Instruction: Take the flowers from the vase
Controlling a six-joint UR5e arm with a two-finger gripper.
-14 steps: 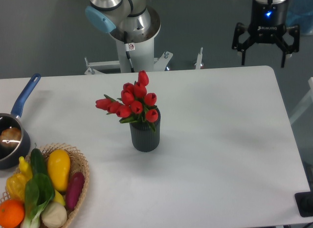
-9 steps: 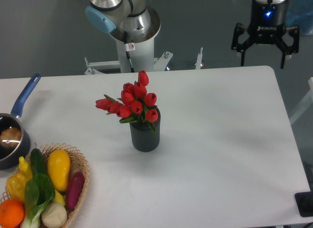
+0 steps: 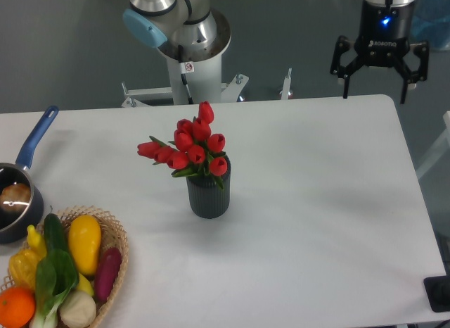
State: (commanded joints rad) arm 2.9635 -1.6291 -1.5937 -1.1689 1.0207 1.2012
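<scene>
Camera view: claw [image 3: 374,97] spread wide, well apart from flowers [image 3: 188,146] in vase [image 3: 208,196].

base [image 3: 188,74]: white column behind the table [image 3: 316,201], small red-and-white sticker
joint: silver metal housing, light blue cap
gripper [image 3: 375,97]: black, two dark fingers, white lettering, blue light above it

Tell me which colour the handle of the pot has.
The handle of the pot is blue; the fixed camera, the only view, shows it at the left edge.
</scene>
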